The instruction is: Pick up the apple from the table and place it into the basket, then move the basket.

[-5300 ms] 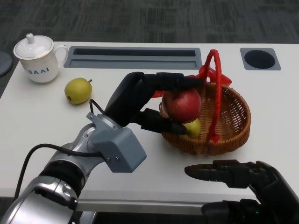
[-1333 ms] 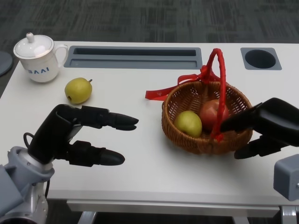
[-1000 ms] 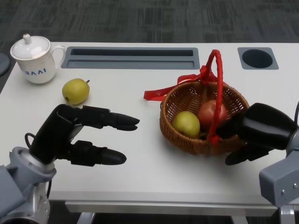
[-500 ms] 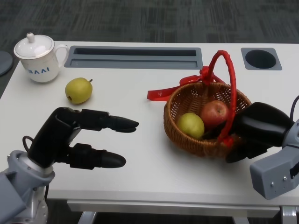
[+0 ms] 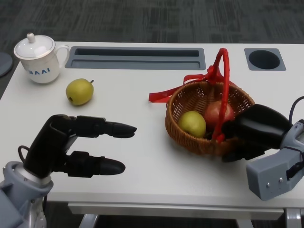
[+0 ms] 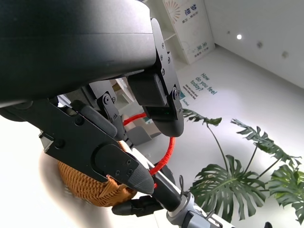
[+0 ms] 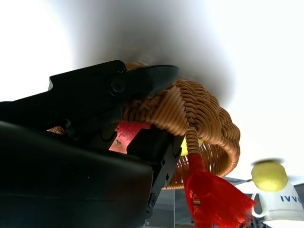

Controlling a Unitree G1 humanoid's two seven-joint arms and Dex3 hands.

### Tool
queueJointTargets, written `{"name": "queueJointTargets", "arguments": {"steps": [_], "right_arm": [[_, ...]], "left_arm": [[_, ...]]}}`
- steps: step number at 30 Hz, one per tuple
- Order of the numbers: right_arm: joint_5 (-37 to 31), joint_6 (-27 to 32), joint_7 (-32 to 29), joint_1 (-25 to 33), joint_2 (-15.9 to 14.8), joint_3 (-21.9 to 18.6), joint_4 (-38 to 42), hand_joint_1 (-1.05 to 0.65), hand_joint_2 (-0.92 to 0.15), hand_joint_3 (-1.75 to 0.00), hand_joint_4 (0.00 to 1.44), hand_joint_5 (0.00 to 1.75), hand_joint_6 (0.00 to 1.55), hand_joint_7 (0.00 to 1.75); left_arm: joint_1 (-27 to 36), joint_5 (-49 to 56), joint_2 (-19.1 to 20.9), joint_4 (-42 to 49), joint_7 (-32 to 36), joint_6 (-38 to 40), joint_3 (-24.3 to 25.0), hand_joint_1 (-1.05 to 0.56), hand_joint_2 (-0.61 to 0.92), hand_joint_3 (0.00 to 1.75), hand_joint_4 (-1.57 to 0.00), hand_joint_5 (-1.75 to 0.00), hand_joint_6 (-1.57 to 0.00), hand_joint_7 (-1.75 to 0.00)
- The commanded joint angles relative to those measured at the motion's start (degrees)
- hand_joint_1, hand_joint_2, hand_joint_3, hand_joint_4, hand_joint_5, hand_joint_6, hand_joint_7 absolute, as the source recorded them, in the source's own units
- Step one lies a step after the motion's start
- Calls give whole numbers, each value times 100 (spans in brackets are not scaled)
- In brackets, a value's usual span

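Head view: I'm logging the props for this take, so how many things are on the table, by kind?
Apples: 1, red, in the basket
Yellow-green fruits: 2, one in the basket, one on the table
Baskets: 1
Lidded cups: 1
Total: 5

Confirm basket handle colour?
Red: the basket handle is wrapped in red, with a red ribbon tied on. Clearest in the head view.

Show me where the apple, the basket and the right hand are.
apple [image 5: 222, 111]: head view, its red skin.
basket [image 5: 190, 92]: head view, inner far wall.
right hand [image 5: 254, 129]: head view, its black back.
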Motion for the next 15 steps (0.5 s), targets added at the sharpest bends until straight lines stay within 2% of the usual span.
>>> {"name": "queueJointTargets", "arguments": {"steps": [1, 7, 12, 15], "right_arm": [[233, 31, 13, -159, -101, -176, 13, -37, -92, -20, 111, 12, 89, 1], [456, 186, 130, -359, -143, -400, 109, -40, -92, -20, 108, 10, 90, 2], [436, 708, 204, -658, -132, -425, 261, -39, -92, -15, 118, 16, 94, 2], [505, 1138, 423, -872, -103, -491, 379, -37, -92, -13, 112, 44, 95, 1]], "left_arm": [[-42, 60, 98, 11, 121, -31, 37, -40, 68, 0, -113, -2, -104, -1], [-24, 94, 100, -28, 139, -81, 1, -43, 70, 1, -113, -1, -104, -1], [52, 52, 99, -106, 149, -44, -8, -41, 69, 0, -113, -1, -105, -1], [122, 95, 109, -176, 199, -38, 1, -41, 69, 0, -114, -1, -105, -1]]}}
